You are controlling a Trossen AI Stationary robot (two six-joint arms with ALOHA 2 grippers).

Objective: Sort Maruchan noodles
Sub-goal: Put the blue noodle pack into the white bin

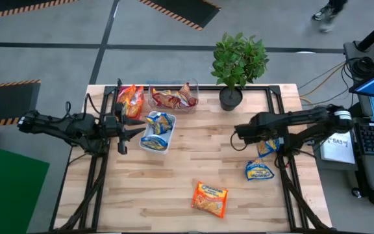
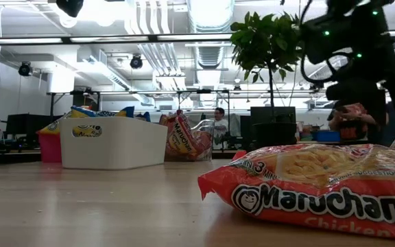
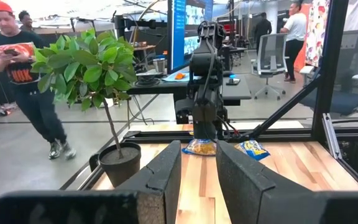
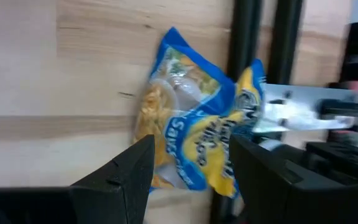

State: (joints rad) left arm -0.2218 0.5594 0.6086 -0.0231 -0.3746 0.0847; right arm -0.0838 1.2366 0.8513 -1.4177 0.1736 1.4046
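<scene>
1. right gripper (image 4: 188, 180), fingers parted and empty, hovers over a blue-and-yellow packet (image 4: 194, 134) at the table's right edge.
2. risk: packet overhangs the frame rail (image 4: 244, 37); a nudge could drop it.
3. left gripper (image 3: 197, 180), narrowly parted, waits beside the white tray (image 1: 149, 142).

Maruchan noodles: orange packet (image 1: 210, 198) flat at table front; two blue-yellow packets (image 1: 259, 170) by right edge; others binned at rear
</scene>
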